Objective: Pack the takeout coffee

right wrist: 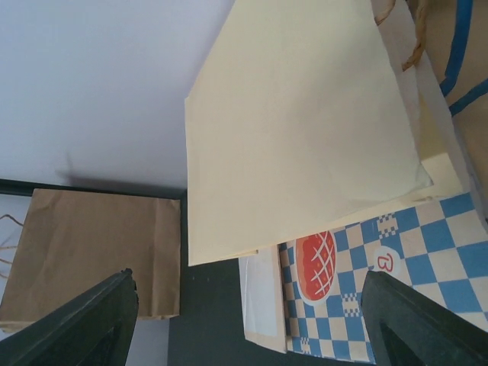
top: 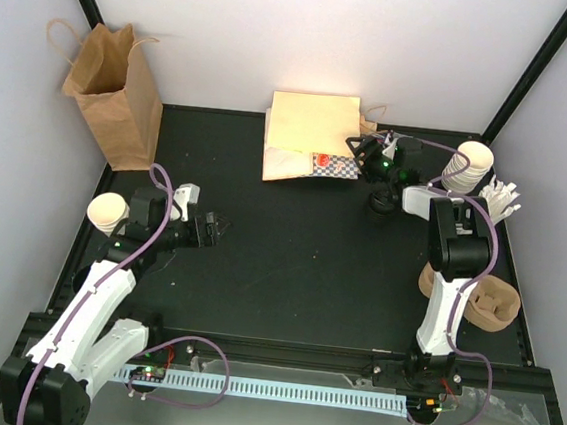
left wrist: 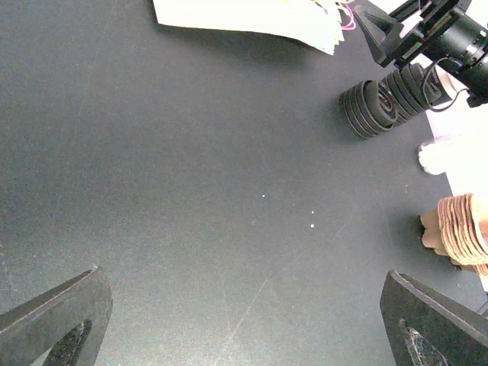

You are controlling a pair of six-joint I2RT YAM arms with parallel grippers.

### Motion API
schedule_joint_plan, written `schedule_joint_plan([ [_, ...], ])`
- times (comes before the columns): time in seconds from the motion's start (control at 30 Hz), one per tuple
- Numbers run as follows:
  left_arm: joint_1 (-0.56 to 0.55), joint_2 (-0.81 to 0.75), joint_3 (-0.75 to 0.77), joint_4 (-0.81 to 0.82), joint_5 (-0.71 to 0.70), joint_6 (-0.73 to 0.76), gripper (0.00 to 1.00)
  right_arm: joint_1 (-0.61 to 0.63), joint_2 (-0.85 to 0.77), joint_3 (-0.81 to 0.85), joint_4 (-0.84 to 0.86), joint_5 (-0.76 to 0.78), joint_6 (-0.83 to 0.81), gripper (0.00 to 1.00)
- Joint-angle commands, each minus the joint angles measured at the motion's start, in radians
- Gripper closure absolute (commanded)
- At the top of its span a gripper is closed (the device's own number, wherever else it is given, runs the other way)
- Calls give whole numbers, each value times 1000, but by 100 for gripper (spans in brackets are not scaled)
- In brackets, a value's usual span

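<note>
We note the right jaws spread, empty, facing the cream bag. The cup stack stands upright just off their right side. The left jaws are spread too, well apart from it. We judge the right arm nearer.

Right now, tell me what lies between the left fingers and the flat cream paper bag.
Nothing: only bare black table separates the left fingers from the cream paper bag, as the top and left wrist views show.

Blue-checkered paper: red circled character, perhaps "3"; nothing else legible.
</note>
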Motion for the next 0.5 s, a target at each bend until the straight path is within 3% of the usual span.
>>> schedule_joint_plan([
  [0.0,-3,-6,39,13,25,18,1,-2,24,11,62,34,15,17],
  [0.47,-3,-15,37,13,25,16,1,-2,-11,-90,105,-21,-57,13],
])
